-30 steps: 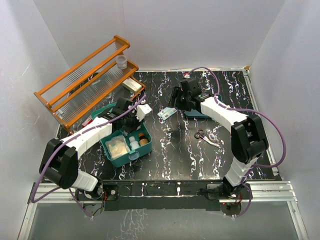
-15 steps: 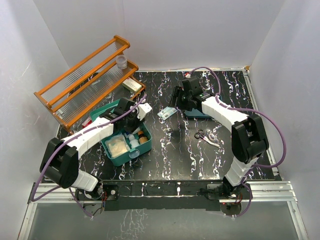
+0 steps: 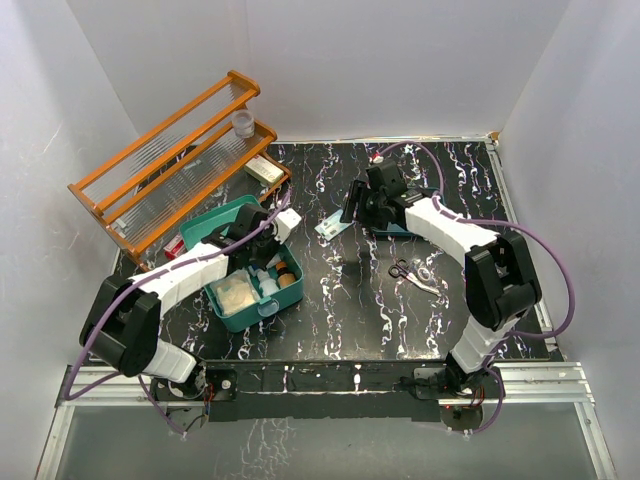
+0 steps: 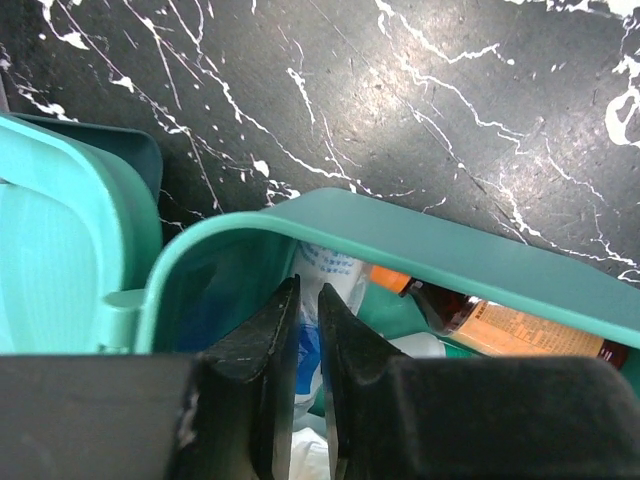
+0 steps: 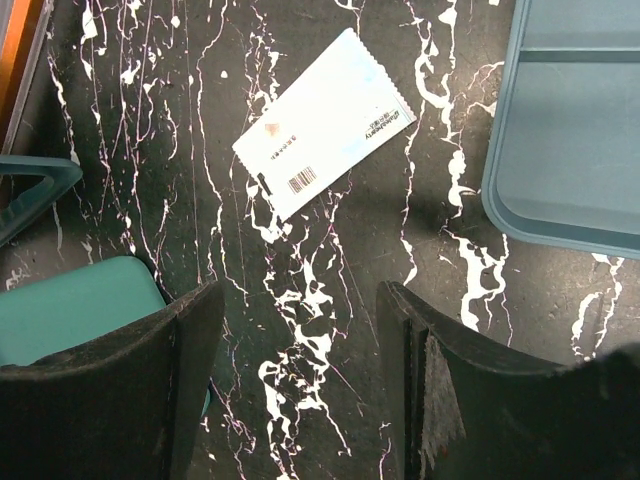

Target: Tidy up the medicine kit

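Note:
The medicine kit (image 3: 238,318) is a teal box at the left, with its lid (image 3: 212,224) swung open behind it. Inside lie a brown bottle with an orange cap (image 4: 505,325), a white bottle with blue print (image 4: 330,268) and a pale pouch (image 3: 236,293). My left gripper (image 3: 262,252) dips into the kit's back corner. In the left wrist view this gripper (image 4: 308,286) shows only a thin slit between its jaws, and the white bottle shows through it. My right gripper (image 5: 300,292) hovers open over bare table, short of a white sachet (image 5: 325,125).
A shallow grey-blue tray (image 5: 570,130) lies right of the sachet, partly under the right arm. Scissors (image 3: 405,270) lie on the table right of centre. An orange rack (image 3: 170,165) with a small cup stands at the back left, and a white box (image 3: 265,170) lies beside it.
My left gripper's jaws have narrowed and it has hardly moved inside the kit. The right arm has moved only a little, still open.

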Controlling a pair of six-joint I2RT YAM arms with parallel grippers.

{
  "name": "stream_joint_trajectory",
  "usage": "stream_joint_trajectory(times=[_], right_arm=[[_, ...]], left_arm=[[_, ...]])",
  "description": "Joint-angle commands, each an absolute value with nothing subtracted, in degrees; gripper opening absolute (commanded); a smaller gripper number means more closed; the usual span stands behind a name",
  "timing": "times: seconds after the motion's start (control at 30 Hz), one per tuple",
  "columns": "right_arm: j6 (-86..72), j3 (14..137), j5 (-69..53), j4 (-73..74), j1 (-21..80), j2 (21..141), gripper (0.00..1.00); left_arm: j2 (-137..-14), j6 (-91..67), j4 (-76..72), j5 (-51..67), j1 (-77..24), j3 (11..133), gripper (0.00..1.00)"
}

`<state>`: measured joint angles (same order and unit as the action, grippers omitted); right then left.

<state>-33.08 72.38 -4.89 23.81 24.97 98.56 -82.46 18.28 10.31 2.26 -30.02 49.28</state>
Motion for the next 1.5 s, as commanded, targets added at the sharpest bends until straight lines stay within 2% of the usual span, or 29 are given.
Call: stream_joint_trajectory(times=[0.0, 0.43, 0.63, 0.77, 0.9, 1.0, 1.3, 1.47], right_arm=[[-32.96, 71.76, -4.40, 21.49, 24.49, 94.17, 0.60], [-32.65, 70.56, -3.85, 21.89, 24.52, 91.35, 0.60], [-32.54, 70.60, -3.10, 21.13, 24.51, 91.11, 0.60], [-33.20, 70.58, -1.40, 20.58, 24.52, 91.64, 0.60], [-32.49, 71.31, 0.85, 19.50, 24.42, 92.55, 0.60], [-31.70, 73.11, 3.39, 19.51, 24.36, 94.06, 0.60], [-31.29, 78.12, 7.51, 24.82, 22.09, 97.81, 0.61], [-33.05, 75.18, 8.33, 26.20, 17.47, 94.47, 0.61]], left_arm=[[-81.18, 18.35, 5.60, 0.09, -31.48, 46.55, 0.12], [-81.41, 16.72, 4.60, -4.69, -33.49, 45.82, 0.11], [-78.64, 11.72, 16.00, -1.71, -33.53, 53.67, 0.27], [-73.80, 8.55, 18.15, -1.09, -33.52, 53.89, 0.32], [-70.61, 3.17, 20.68, -6.50, -33.40, 55.45, 0.34], [-69.52, 0.86, 23.00, -10.11, -33.23, 60.03, 0.42], [-69.86, -7.38, 16.95, -18.51, -33.22, 68.98, 0.66], [-71.49, -8.84, 12.36, -11.85, -33.29, 72.11, 0.75]])
